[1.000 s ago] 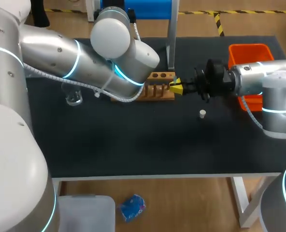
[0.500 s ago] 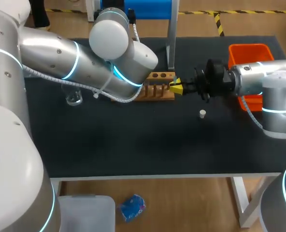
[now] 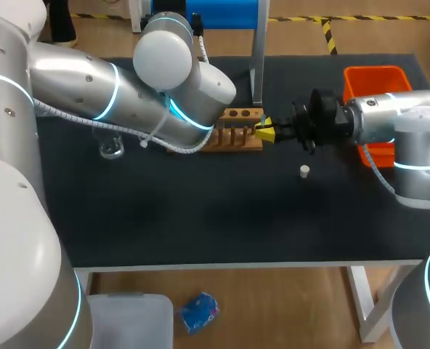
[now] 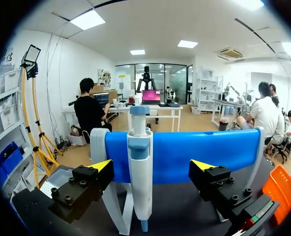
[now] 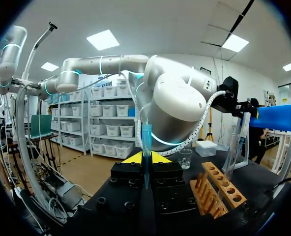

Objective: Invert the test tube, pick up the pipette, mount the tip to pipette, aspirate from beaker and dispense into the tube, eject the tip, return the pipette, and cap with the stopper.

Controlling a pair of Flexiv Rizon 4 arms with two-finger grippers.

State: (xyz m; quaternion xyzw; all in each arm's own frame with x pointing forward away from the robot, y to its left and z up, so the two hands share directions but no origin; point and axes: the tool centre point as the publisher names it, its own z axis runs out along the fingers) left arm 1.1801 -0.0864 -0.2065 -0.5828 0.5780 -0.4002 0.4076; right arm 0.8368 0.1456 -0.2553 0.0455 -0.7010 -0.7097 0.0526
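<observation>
In the left wrist view a white and blue pipette hangs on its blue holder just ahead of my left gripper, which is open, a finger on either side of the pipette and clear of it. My right gripper is shut on a clear bluish test tube that stands upright between its yellow tips. In the head view the right gripper sits at the right end of the wooden rack. A white stopper lies on the mat in front of it. The glass beaker stands at the left.
My left arm stretches across the back of the table, covering the rack's left end and its own gripper in the head view. An orange bin stands at the back right. The holder's metal post rises behind the rack.
My left arm has shifted very slightly to the left. The right arm and the test tube have kept still.
</observation>
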